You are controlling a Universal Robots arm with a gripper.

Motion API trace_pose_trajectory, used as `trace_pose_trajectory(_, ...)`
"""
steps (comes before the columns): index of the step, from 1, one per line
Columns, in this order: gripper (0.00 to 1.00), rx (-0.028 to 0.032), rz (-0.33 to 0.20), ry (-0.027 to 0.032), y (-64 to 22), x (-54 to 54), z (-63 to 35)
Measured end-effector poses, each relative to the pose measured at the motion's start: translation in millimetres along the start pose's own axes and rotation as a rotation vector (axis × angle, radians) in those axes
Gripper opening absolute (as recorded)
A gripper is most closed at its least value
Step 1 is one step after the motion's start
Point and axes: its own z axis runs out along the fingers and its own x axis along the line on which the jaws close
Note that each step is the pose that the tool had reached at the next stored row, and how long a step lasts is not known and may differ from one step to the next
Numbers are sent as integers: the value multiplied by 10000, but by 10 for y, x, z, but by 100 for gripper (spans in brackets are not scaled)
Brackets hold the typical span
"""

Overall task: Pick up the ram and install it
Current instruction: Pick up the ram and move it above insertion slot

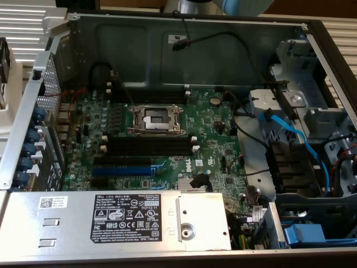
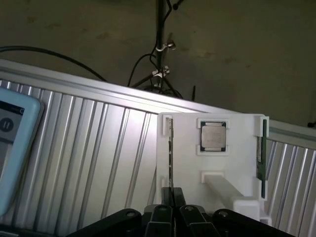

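Note:
In the wrist view the ram point(image 2: 170, 148) stands on edge in a slot of a white holder point(image 2: 232, 158), a thin dark-green stick seen edge-on. My gripper point(image 2: 173, 193) has its two black fingers pressed together on the near end of this stick. A second ram stick point(image 2: 260, 158) sits in the holder's other side slot. In the exterior view the open computer case shows the green motherboard point(image 1: 217, 128) with its long black memory slots point(image 1: 148, 146) unfilled.
A silver processor chip point(image 2: 213, 136) rests in the holder between the two sticks. The holder stands on a ribbed metal surface point(image 2: 98, 163). In the case are the processor socket point(image 1: 155, 119), a blue expansion slot point(image 1: 121, 170), the power supply point(image 1: 128, 218) and blue cables point(image 1: 295, 139).

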Motion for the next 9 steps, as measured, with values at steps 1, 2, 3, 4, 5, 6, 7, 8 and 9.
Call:
trace_pose_trajectory(1, 12, 6, 2, 1, -22, 5, -17)
trace_pose_trajectory(2, 12, 14, 2, 4, -49, 13, -31)
trace_pose_trajectory(3, 12, 20, 2, 3, -81, 24, -43)
trace_pose_trajectory(4, 12, 27, 2, 5, -142, 47, -67)
trace_pose_trajectory(5, 12, 29, 2, 6, -173, 60, -80)
trace_pose_trajectory(6, 12, 32, 2, 6, -204, 73, -93)
trace_pose_trajectory(7, 12, 31, 2, 6, -234, 88, -110)
trace_pose_trajectory(8, 12, 32, 2, 6, -265, 102, -127)
trace_pose_trajectory(9, 12, 29, 1, 8, -283, 109, -152)
